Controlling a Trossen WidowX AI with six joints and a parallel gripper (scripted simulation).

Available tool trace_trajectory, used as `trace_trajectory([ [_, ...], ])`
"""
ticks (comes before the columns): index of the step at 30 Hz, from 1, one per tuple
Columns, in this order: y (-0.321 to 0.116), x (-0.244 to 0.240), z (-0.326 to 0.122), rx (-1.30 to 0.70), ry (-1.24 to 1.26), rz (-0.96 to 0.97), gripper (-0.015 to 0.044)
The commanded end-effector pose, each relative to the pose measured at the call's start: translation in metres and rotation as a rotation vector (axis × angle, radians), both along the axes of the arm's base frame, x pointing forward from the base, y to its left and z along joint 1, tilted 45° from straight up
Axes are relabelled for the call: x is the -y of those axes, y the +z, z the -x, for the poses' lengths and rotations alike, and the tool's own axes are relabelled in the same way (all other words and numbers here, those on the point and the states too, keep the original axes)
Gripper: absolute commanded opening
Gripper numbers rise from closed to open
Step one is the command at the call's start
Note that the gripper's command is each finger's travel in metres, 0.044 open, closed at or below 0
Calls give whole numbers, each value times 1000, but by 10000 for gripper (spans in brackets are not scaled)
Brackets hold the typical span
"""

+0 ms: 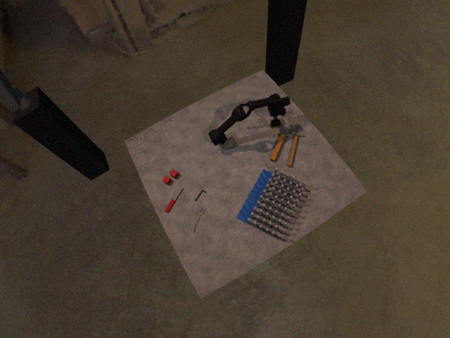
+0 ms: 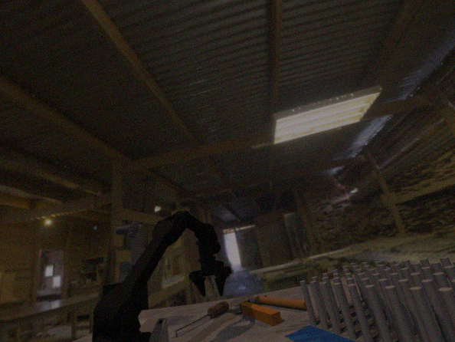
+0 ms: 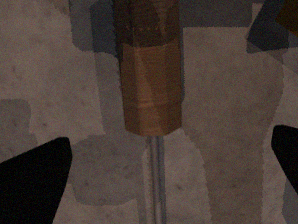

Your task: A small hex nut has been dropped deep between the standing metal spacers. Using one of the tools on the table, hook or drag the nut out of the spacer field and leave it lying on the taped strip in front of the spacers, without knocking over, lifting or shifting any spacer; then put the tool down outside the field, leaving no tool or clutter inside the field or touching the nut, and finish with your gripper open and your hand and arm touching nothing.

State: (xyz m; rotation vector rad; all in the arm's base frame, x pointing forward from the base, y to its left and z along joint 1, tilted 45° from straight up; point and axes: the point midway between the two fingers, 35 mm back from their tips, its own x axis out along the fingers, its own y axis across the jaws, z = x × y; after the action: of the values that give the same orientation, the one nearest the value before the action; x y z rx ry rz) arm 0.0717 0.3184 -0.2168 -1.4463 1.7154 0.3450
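Observation:
My gripper (image 1: 276, 123) (image 2: 212, 294) (image 3: 173, 141) is open and empty, pointing down above the wooden handle of a tool. This tool (image 2: 218, 309) (image 3: 152, 90) lies on the table; its thin metal shaft shows between and below my fingertips in the wrist view, and my hand hides most of its handle in the top view. The standing metal spacers (image 1: 280, 201) (image 2: 354, 303) form a dense upright field. The blue taped strip (image 1: 253, 196) (image 2: 318, 335) lies along their front edge. The hex nut cannot be made out.
An orange block (image 1: 278, 148) (image 2: 260, 314) and a hammer (image 1: 292, 151) (image 2: 283, 303) lie between my hand and the spacers. Across the table (image 1: 212, 261) are two red cubes (image 1: 174, 173) (image 1: 167, 180), a red-handled tool (image 1: 170, 205), a hex key (image 1: 199, 195) and a thin forked tool (image 1: 198, 221).

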Motion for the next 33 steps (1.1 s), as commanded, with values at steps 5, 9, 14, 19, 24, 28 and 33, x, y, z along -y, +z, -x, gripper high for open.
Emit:
trace_trajectory([
  [5,11,8,4,-105,-88,-51,440],
  [9,25,19,9,-217,-190,-120,440],
  [14,35,27,13,-285,-250,-167,440],
  [19,35,27,13,-285,-250,-167,414],
  [24,35,27,13,-285,-250,-167,282],
  [28,35,27,13,-285,-250,-167,280],
  [33,35,27,13,-285,-250,-167,280],
])
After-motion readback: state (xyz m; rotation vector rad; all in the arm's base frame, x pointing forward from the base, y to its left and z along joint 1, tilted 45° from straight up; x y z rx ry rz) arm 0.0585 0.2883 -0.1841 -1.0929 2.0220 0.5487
